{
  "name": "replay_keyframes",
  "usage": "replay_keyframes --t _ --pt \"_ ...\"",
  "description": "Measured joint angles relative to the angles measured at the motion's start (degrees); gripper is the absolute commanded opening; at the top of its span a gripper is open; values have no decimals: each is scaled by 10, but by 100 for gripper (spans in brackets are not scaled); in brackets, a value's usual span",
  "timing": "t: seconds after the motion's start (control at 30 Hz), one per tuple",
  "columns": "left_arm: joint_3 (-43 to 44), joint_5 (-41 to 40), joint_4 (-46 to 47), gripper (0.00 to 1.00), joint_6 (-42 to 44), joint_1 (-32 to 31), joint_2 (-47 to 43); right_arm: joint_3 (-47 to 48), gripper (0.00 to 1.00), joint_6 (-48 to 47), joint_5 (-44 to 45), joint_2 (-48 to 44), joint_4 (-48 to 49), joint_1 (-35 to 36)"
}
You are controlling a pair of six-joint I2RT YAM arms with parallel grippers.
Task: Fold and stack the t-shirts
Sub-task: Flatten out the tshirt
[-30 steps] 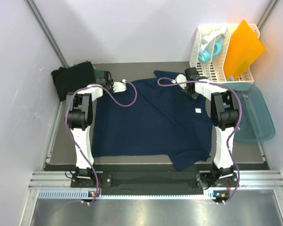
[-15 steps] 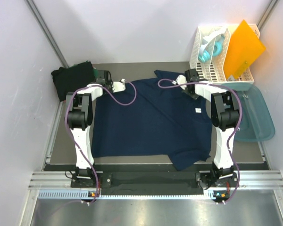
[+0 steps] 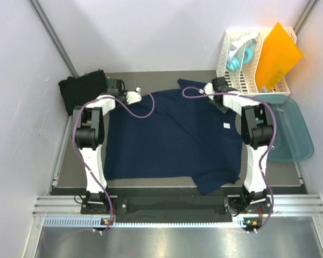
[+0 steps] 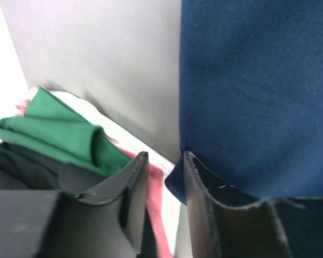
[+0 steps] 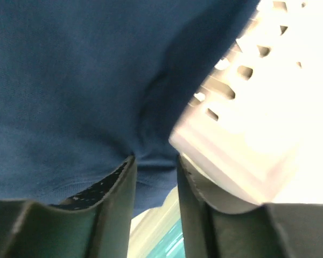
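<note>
Black jaws of my left end effector (image 4: 164, 157) stand slightly parted, with the navy t-shirt (image 4: 247, 97) edge at the gap. My right end effector (image 5: 155, 159) is likewise parted, a cloth pucker at its tips and the white slotted rack (image 5: 242, 134) just beside. The shirt lies spread on the counter (image 3: 67, 166). A dark t-shirt pile (image 3: 83, 91) sits at far left.

One shirt (image 3: 172, 137) is spread over the middle of the table (image 3: 67, 161). A pile of shirts (image 3: 83, 90) is heaped at the far left corner, just beyond the spread shirt's far left edge. A rack (image 3: 239, 72) is set at the far right corner, with a flat board (image 3: 278, 54) leaned at its right side. A tub (image 3: 296, 137) is laid just near of the rack, to the right of the spread shirt.
</note>
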Motion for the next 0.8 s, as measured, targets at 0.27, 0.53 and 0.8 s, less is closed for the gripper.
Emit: replay_keyframes --t 0.27,0.53,0.8 --pt "-24 31 -60 45 -47 2 -92 90 11 23 -52 -12 -70 20" --pt "-44 70 -75 0 -48 -21 -198 230 0 34 -112 9 -75 50" --pt "-153 98 -150 0 -31 -58 -215 269 0 28 -154 117 -70 58"
